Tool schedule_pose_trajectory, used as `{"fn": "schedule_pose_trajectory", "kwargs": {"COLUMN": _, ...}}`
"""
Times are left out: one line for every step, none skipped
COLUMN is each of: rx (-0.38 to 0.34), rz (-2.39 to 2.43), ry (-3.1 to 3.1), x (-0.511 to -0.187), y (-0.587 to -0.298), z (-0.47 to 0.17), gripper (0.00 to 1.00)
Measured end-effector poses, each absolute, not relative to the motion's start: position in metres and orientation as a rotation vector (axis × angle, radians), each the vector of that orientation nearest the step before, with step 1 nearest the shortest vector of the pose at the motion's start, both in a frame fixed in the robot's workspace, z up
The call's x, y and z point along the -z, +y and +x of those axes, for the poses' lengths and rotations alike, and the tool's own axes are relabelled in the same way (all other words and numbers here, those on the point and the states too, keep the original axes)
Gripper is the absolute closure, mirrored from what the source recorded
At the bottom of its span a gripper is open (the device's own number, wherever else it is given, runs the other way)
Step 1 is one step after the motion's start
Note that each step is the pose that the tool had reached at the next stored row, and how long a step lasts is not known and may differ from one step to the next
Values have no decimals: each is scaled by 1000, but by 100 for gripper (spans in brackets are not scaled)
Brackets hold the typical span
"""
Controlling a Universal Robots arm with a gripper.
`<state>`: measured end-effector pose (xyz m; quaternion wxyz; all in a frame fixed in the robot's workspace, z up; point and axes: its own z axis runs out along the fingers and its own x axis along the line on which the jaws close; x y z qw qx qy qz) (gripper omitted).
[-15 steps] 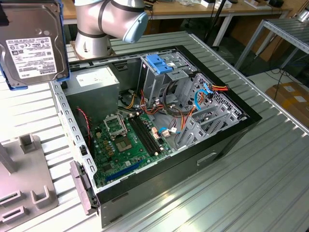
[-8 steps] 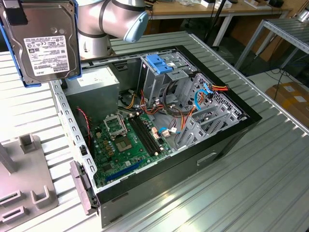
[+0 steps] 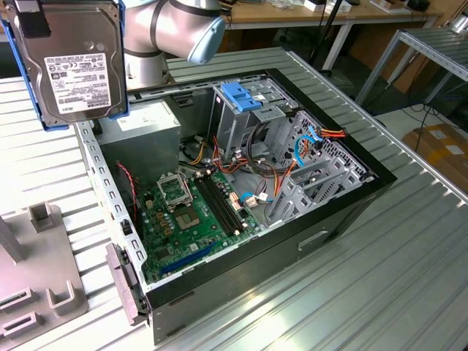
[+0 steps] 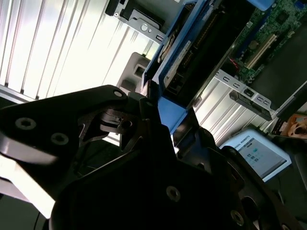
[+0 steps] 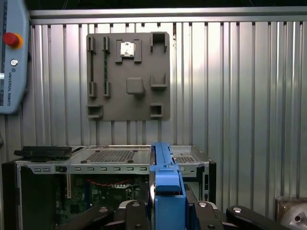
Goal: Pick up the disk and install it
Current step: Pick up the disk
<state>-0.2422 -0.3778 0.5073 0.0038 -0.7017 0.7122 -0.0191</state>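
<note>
The disk [image 3: 73,66], a grey metal hard drive with a white label in a light-blue carrier rail, hangs in the air at the exterior view's upper left, beyond the open computer case [image 3: 380,179]. My gripper [image 3: 33,18] holds it from the top edge. In the first wrist view the disk [image 5: 163,177] shows edge-on, with the gripper [image 5: 165,211] shut on it from both sides. The second wrist view shows the disk [image 4: 192,52] reaching out from the gripper [image 4: 160,117]. Inside the case stands the grey drive cage [image 3: 256,121] with a blocky blue latch [image 3: 241,95] on top.
The case lies open on a ribbed metal table [image 3: 409,278], with the motherboard [image 3: 190,212], power supply [image 3: 139,131] and loose cables [image 3: 292,168] inside. A grey fixture plate [image 3: 36,278] lies beside the case and shows again in the first wrist view [image 5: 127,76]. A teach pendant [image 5: 12,57] lies nearby.
</note>
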Motion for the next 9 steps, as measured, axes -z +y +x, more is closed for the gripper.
{"fn": "schedule_pose_trajectory", "kwargs": {"rx": 60, "rz": -2199, "ry": 2232, "x": -507, "y": -378, "z": -239, "gripper": 63}}
{"fn": "schedule_pose_trajectory", "kwargs": {"rx": 60, "rz": -2199, "ry": 2232, "x": -507, "y": -378, "z": -237, "gripper": 63}}
{"fn": "schedule_pose_trajectory", "kwargs": {"rx": 60, "rz": -2199, "ry": 2232, "x": -507, "y": -378, "z": -235, "gripper": 63}}
{"fn": "schedule_pose_trajectory", "kwargs": {"rx": 60, "rz": -2199, "ry": 2232, "x": -507, "y": -378, "z": -232, "gripper": 63}}
{"fn": "schedule_pose_trajectory", "kwargs": {"rx": 60, "rz": -2199, "ry": 2232, "x": -507, "y": -378, "z": -230, "gripper": 63}}
{"fn": "schedule_pose_trajectory", "kwargs": {"rx": 60, "rz": -2199, "ry": 2232, "x": -507, "y": -378, "z": -228, "gripper": 63}}
{"fn": "schedule_pose_trajectory", "kwargs": {"rx": 60, "rz": -2199, "ry": 2232, "x": -507, "y": -378, "z": -226, "gripper": 63}}
{"fn": "schedule_pose_trajectory", "kwargs": {"rx": 60, "rz": -2199, "ry": 2232, "x": -507, "y": -378, "z": -224, "gripper": 63}}
{"fn": "schedule_pose_trajectory", "kwargs": {"rx": 60, "rz": -2199, "ry": 2232, "x": -507, "y": -378, "z": -221, "gripper": 63}}
